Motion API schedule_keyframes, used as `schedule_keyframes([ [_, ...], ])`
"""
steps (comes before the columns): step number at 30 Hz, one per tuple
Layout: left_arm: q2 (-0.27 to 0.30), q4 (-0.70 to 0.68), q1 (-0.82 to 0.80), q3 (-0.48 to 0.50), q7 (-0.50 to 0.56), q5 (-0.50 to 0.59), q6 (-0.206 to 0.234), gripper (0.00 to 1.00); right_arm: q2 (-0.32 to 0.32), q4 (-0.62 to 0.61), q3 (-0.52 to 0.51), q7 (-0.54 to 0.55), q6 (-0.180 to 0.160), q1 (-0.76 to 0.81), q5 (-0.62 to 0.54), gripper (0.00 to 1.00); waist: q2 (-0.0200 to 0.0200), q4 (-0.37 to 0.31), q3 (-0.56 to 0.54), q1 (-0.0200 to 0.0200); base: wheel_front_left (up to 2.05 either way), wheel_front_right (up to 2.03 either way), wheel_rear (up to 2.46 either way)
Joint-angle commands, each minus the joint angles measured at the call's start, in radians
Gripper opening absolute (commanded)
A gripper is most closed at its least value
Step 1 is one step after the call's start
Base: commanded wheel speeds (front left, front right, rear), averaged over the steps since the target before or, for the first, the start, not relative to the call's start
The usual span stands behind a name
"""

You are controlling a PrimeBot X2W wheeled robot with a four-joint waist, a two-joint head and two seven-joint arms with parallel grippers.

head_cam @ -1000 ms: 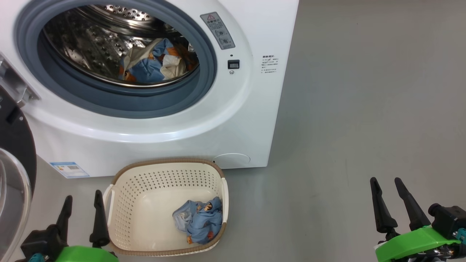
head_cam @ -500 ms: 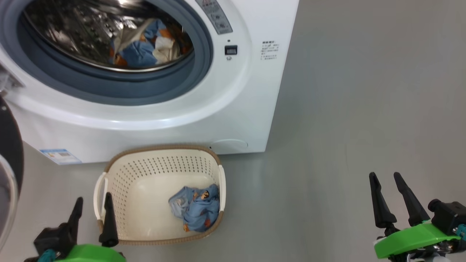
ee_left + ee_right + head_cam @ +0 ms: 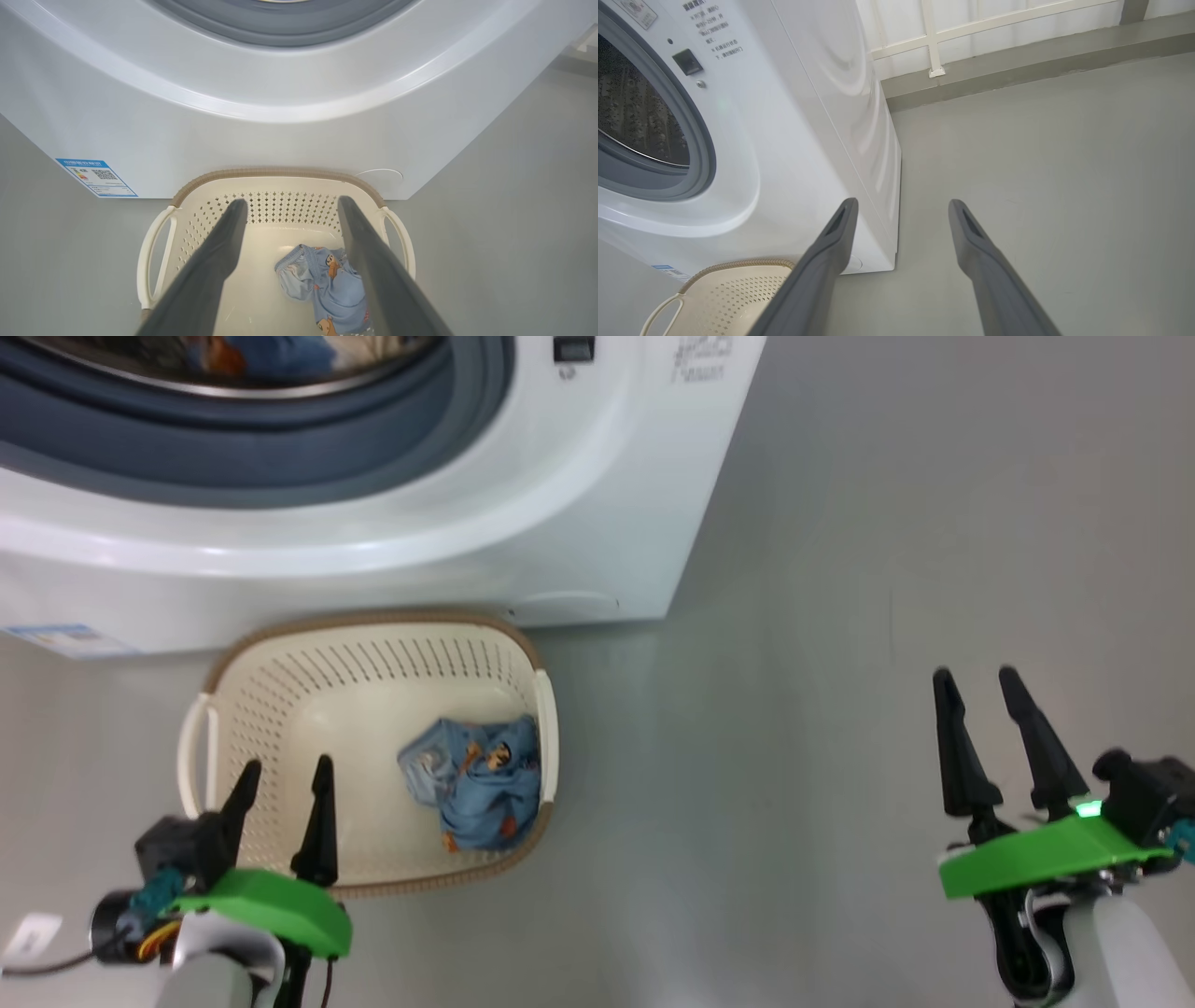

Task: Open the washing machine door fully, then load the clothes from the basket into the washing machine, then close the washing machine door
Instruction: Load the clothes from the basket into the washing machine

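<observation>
Left gripper (image 3: 288, 763), fingers apart, is hovering over the basket (image 3: 373, 618); it should be aiming at the blue clothes bundle (image 3: 476, 784) by the basket's right wall, pinching deep.

A big white box-shaped front-loading washing machine (image 3: 579, 504) stands with the round opening inside its grey rubber seal (image 3: 280, 462) uncovered. Just before its base sits a cream perforated plastic basket (image 3: 373, 620) with brown woven-look rim. Crumpled light blue cartoon-print clothes (image 3: 478, 784) lie against the basket's right wall
</observation>
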Motion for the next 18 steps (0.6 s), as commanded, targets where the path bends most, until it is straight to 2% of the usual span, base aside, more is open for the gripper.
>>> schedule_keyframes([
  [1,0.032,-0.001,-0.030,0.015,-0.006,-0.008,-0.002,1.00,0.003,-0.028,0.028,-0.007,0.002,-0.022,-0.003,1.00,0.0000,-0.027,0.098,-0.0001,0.00,0.00,0.00],
  [11,0.081,0.178,-0.197,-0.115,-0.006,-0.046,-0.002,1.00,0.033,-0.049,0.037,-0.007,0.002,-0.117,-0.006,1.00,0.0000,-0.070,0.261,-0.0001,0.00,0.00,0.00],
  [18,0.119,0.324,-0.309,-0.237,-0.006,-0.100,-0.002,1.00,0.049,-0.053,0.048,-0.007,0.002,-0.157,-0.004,1.00,0.0000,-0.105,0.336,-0.0001,0.00,0.00,0.00],
])
